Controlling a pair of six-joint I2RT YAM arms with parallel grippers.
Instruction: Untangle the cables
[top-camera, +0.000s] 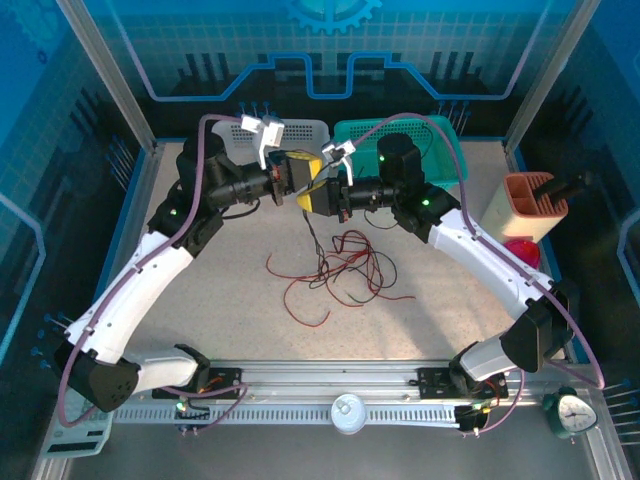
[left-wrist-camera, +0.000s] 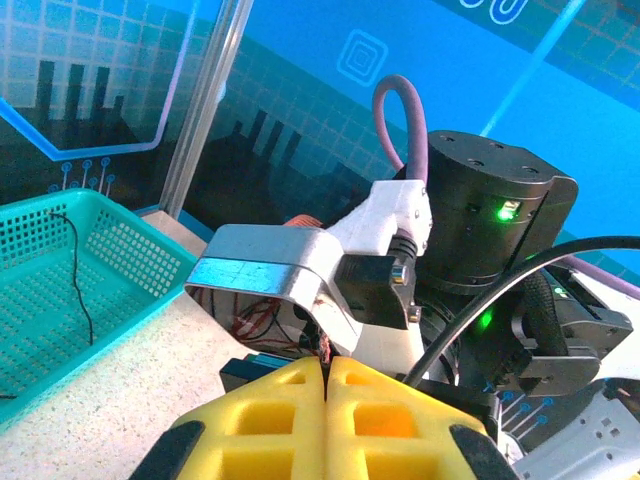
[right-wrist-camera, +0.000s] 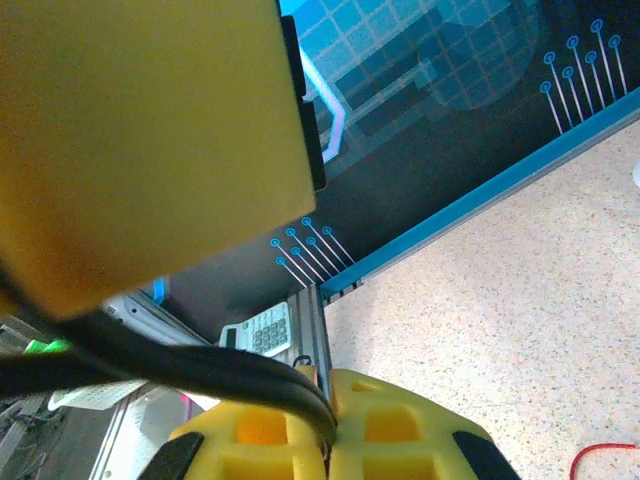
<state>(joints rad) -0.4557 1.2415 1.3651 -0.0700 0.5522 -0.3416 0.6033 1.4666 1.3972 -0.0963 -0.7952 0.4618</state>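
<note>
top external: thin red, black cables (top-camera: 340, 265) curling.

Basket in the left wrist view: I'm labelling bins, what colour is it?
The basket is teal, best seen in the left wrist view.

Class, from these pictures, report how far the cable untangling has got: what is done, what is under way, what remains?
Done: one thin black cable lies in the teal basket. In hand: the left claw and right claw are both shut, tip to tip above the table, with dark strands hanging from the right claw to the heap. Left: the red and black tangle, its loops crossing.
</note>
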